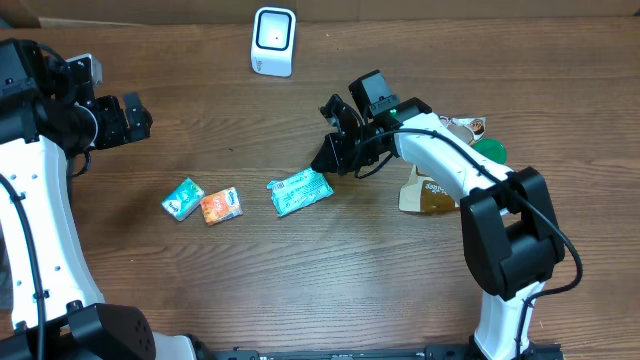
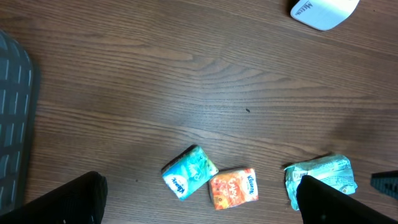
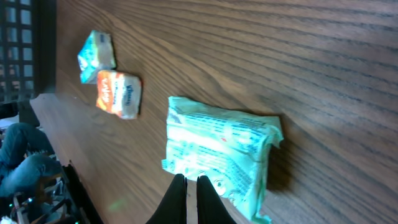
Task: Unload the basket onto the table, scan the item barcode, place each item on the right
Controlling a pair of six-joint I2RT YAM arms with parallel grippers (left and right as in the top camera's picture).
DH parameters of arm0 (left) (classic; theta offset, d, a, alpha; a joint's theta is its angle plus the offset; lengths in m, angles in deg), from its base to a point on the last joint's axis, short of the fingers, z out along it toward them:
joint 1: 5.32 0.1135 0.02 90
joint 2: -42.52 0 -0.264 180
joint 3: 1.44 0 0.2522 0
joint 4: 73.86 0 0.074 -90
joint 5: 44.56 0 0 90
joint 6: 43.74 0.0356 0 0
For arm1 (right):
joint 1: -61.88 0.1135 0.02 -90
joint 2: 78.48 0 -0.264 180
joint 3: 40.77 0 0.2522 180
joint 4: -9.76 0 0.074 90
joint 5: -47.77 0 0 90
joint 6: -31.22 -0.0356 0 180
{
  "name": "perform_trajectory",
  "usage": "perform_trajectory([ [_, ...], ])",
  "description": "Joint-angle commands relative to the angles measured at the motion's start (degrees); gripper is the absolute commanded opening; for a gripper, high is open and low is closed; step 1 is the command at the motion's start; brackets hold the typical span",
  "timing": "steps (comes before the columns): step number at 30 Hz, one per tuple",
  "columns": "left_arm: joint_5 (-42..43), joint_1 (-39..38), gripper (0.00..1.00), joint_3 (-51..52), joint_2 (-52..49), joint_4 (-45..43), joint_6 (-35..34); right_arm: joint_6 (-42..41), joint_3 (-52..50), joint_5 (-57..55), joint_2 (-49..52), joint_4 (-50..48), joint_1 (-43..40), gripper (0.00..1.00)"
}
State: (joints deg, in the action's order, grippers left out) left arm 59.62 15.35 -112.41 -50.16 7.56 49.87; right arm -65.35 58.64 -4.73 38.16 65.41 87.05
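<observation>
The orange tissue pack (image 2: 233, 188) reads Kleenex in my left wrist view; the blue-green pack (image 2: 189, 171) touching its left side carries the same name in white. The teal packet (image 1: 301, 191) lies flat near the middle of the surface (image 1: 330, 290), just right of those two packs; its face is covered in fine print that I cannot read, and I cannot pick out a barcode on it. The white scanner (image 1: 273, 40) stands at the far edge, well apart from the packet; it has a dark word on its side, too blurred for me to read.

My right fingers (image 3: 176, 196) are pressed together with nothing between them; their tips sit at the crinkled edge of the teal packet, and I cannot tell whether they touch it. My left fingers (image 2: 62, 202) are spread wide and hold nothing, hanging over the far left of the surface, apart from the tissue packs.

Under the right arm (image 1: 450, 165) on the right lies a brown pouch (image 1: 425, 192) with white lettering I cannot make out; beside it lies something green (image 1: 490, 150), partly hidden by the arm.
</observation>
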Motion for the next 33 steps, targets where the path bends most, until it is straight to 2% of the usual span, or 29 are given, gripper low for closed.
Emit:
perform_trajectory([
  [1, 0.3, -0.1, 1.0, 0.1, 0.4, -0.2, 1.6, 0.9, -0.4, 1.1, -3.2, 0.4, -0.2, 0.04],
  [24, 0.3, -0.1, 1.0, 0.1, 0.4, -0.2, 1.6, 1.1, -0.4, 3.7, -3.4, 1.7, -3.5, 0.04],
  [27, 0.3, -0.1, 1.0, 0.1, 0.4, -0.2, 1.6, 1.1, -0.5, -0.5, -3.4, 1.2, -3.4, 0.04],
  [28, 0.3, -0.1, 0.99, 0.1, 0.4, -0.2, 1.6, 1.0, -0.5, -4.2, -3.1, 1.0, -3.1, 0.05],
  [31, 0.3, -0.1, 1.0, 0.1, 0.4, -0.2, 1.6, 1.1, -0.5, -6.4, -1.8, 0.6, -2.5, 0.25],
  [33, 0.3, -0.1, 1.0, 0.1, 0.4, -0.2, 1.6, 1.1, -0.5, -6.4, -0.3, -0.5, -2.0, 0.33],
])
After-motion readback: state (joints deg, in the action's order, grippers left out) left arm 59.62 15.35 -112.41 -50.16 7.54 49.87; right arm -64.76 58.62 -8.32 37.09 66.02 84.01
